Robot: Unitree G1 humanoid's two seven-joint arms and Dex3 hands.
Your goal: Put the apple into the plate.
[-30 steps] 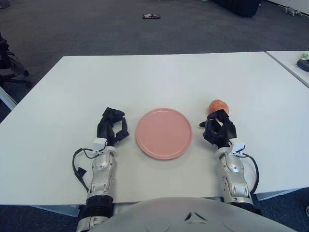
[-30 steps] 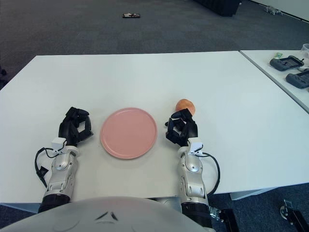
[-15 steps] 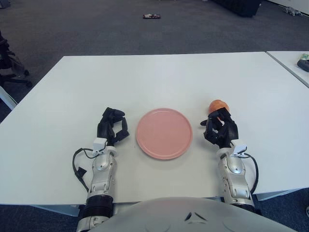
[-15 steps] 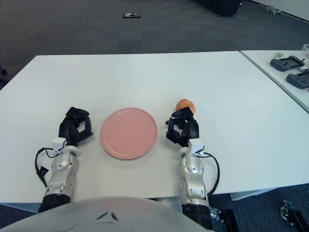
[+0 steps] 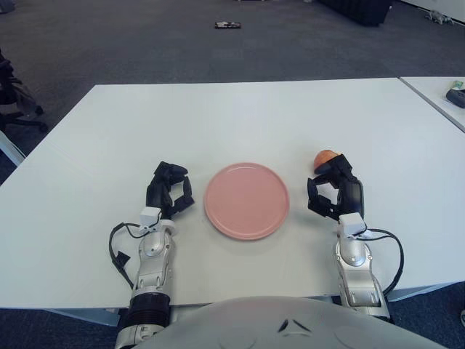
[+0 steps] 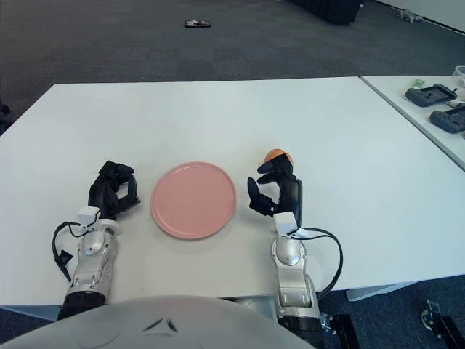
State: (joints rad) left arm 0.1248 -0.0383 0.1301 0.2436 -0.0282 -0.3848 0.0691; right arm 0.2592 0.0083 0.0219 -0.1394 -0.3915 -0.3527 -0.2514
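1. Left eye view: since a second ago the right robot hand (image 5: 334, 195) has risen and reached forward, so its fingers now cover the near side of the apple (image 5: 325, 155), which shows only as an orange cap above them. The fingers are curled in, mostly closed, and no grip on the apple can be made out.
2. Same view: the apple sits on the white counter (image 5: 240, 116), to the right of the pink plate (image 5: 247, 201) and apart from it. The plate has nothing on it.
3. Same view: the left robot hand (image 5: 169, 190) lies where it was, on the counter just left of the plate, fingers curled in and holding nothing.
4. Right eye view: the right robot hand (image 6: 275, 192) is held about level, pointing forward, its thumb pointing toward the plate (image 6: 193, 199), the apple (image 6: 277, 155) peeking over its fingertips.
5. Same view: the left robot hand (image 6: 112, 190) is parked, curled, near the plate's left rim.
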